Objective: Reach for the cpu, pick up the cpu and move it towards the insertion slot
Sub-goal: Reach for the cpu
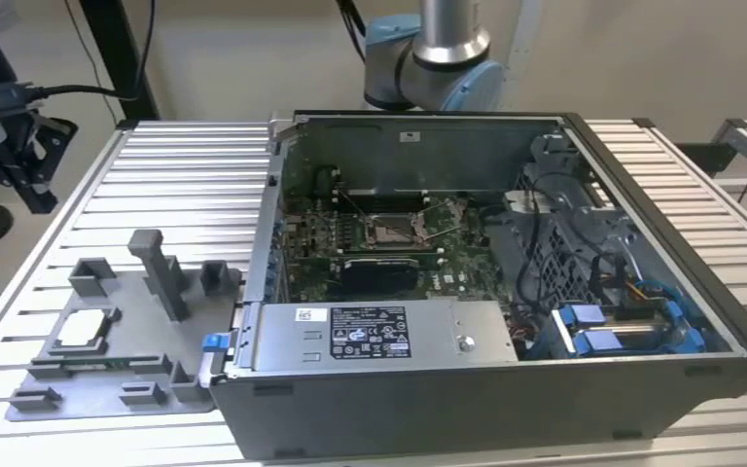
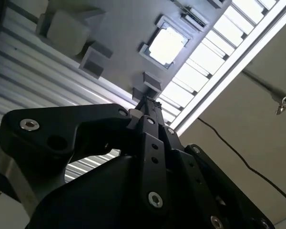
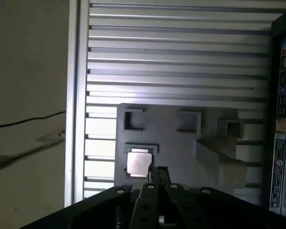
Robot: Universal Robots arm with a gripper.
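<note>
The cpu [image 1: 82,329] is a small silvery square chip lying flat in a recess of the grey fixture tray [image 1: 101,394] at the exterior view's left. In both wrist views it lies below the gripper: the cpu [image 3: 138,163] sits just beside the black fingertips, and the cpu [image 2: 168,45] shines bright beyond them. My gripper [image 3: 161,171] hangs above the tray with its fingers together and nothing between them; the gripper [image 2: 147,102] tips meet in a point. The insertion slot [image 1: 393,229] is the metal-framed socket on the green board inside the open computer case.
The open computer case [image 1: 478,389] stands to the exterior view's right of the tray, with cables and blue parts [image 1: 621,326] inside. Grey posts and blocks [image 1: 160,272] rise from the tray near the cpu. The ribbed metal table [image 1: 179,185] ends close to the tray's outer side.
</note>
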